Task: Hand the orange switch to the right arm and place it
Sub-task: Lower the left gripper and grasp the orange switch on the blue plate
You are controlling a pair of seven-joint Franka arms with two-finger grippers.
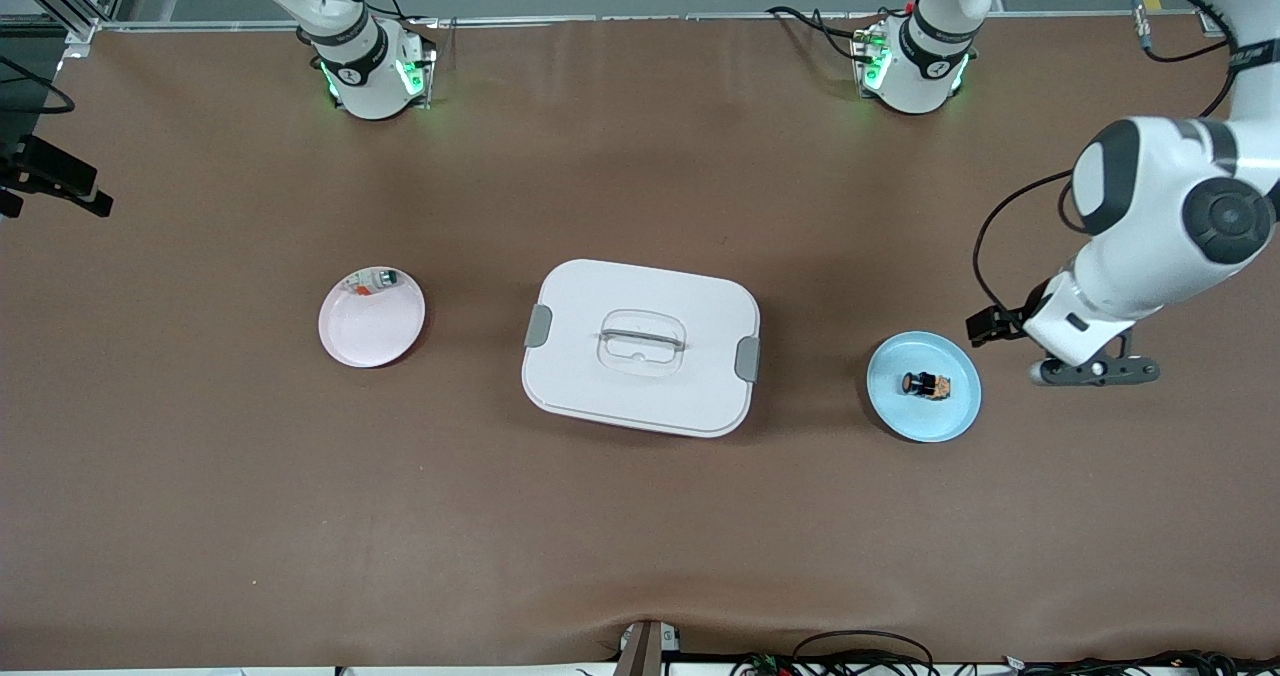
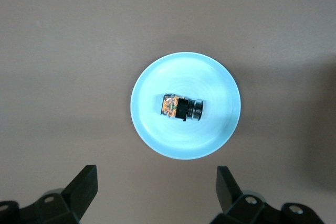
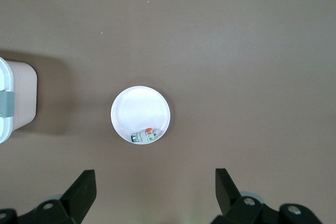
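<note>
Switch position is what I check first: the orange switch (image 1: 927, 385) lies on its side in the middle of the blue plate (image 1: 955, 419), toward the left arm's end of the table. My left gripper (image 1: 1095, 370) hangs in the air over the bare table just beside this plate, at the plate's side that looks away from the white lidded box (image 1: 640, 346), and in the left wrist view its fingers (image 2: 84, 186) stand wide apart with nothing between them. So the switch (image 2: 181, 107) is not yet under the claw; I judge I must first bring the claw sideways toward the box until it is over the plate (image 2: 210, 80), and only then go down. The long axis of the switch runs across the gap of the open fingers, from one finger toward the other, so I think a turn of the wrist is needed to close on the body and not on the two ends. The left arm is clearly the closer one. The right gripper (image 3: 152, 192) waits, released and empty, high up, off to the side of the pink plate (image 1: 345, 341) with the white-and-green piece (image 1: 385, 278), well apart from the switch.
</note>
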